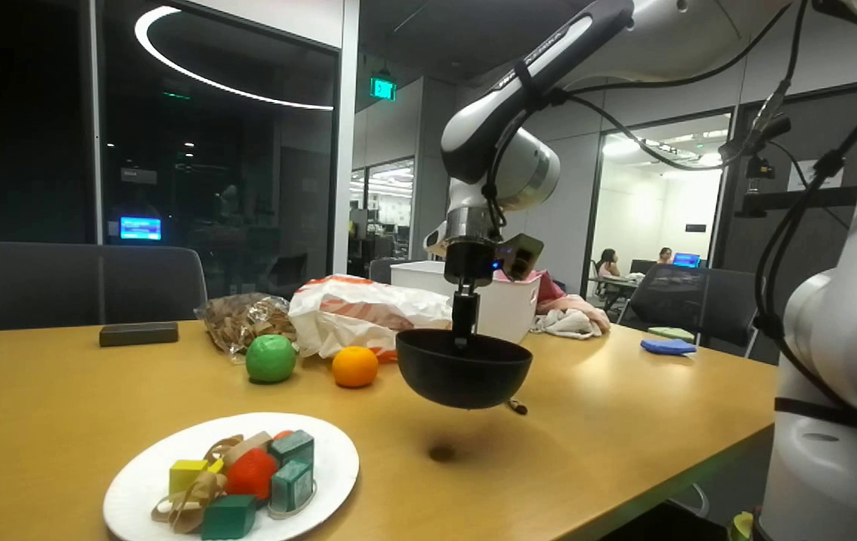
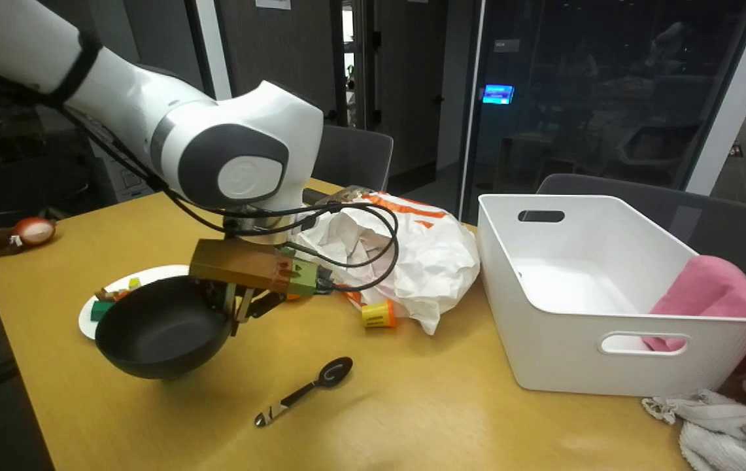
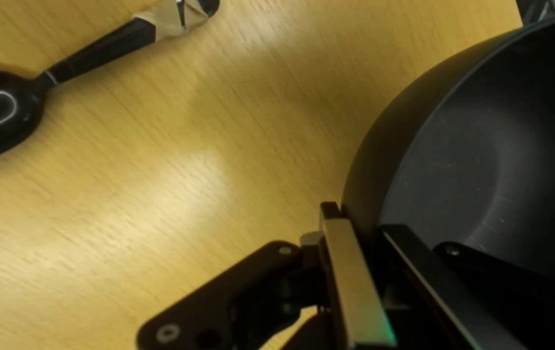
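Observation:
A black bowl (image 1: 466, 379) hangs above the wooden table, its open side up, with a dark shadow on the tabletop below it. My gripper (image 3: 363, 222) pinches the bowl's side wall, one finger inside and one outside, as the wrist view shows. In an exterior view the gripper (image 2: 232, 315) comes down at the edge of the bowl (image 2: 163, 327). The bowl's inside looks bare in the wrist view, though its far part is cut off. A black spoon (image 3: 97, 56) with tape on its handle lies on the table beside the bowl.
A white plate (image 1: 131, 485) bears several blocks and a red item. An orange (image 1: 354, 367), a green fruit (image 1: 270, 359) and a plastic bag (image 1: 368, 308) sit farther back. A white bin (image 2: 608, 360) with pink cloth and a yellow tub (image 2: 378, 315) stand on the table.

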Tool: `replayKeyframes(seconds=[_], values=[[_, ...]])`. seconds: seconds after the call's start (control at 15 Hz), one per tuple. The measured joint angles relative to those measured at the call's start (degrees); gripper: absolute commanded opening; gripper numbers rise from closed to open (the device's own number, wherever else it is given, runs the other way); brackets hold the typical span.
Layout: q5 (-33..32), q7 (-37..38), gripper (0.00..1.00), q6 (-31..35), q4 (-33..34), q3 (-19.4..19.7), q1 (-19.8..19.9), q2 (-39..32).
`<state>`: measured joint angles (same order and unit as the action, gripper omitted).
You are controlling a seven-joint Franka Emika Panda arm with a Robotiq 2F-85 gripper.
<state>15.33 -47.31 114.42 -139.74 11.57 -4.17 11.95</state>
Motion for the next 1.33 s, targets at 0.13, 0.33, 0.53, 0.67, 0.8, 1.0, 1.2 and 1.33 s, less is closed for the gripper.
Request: replayKeyframes(seconds=[0.13, 0.33, 0.53, 0.67, 0.8, 1.0, 1.2, 1.33], values=[[0.0, -2.1, 0.08, 3.5, -1.4, -0.2, 0.1, -0.7], [0.0, -4.3, 0.08, 8.4, -2.9, -0.8, 0.2, -2.1], [0.1, -5.2, 0.27, 11.9, -3.5, -1.6, 0.2, -3.7], [0.1, -5.4, 0.38, 13.3, -3.5, -2.0, 0.3, -4.8], [0.1, -5.4, 0.53, 14.2, -3.5, -2.3, 0.5, -5.5], [0.2, -5.3, 0.76, 14.2, -3.5, -2.9, 0.8, -5.7], [0.2, -5.0, 0.98, 13.9, -3.5, -3.7, 0.9, -5.3], [0.2, -4.4, 1.00, 13.1, -3.5, -4.3, 0.9, -4.3]])
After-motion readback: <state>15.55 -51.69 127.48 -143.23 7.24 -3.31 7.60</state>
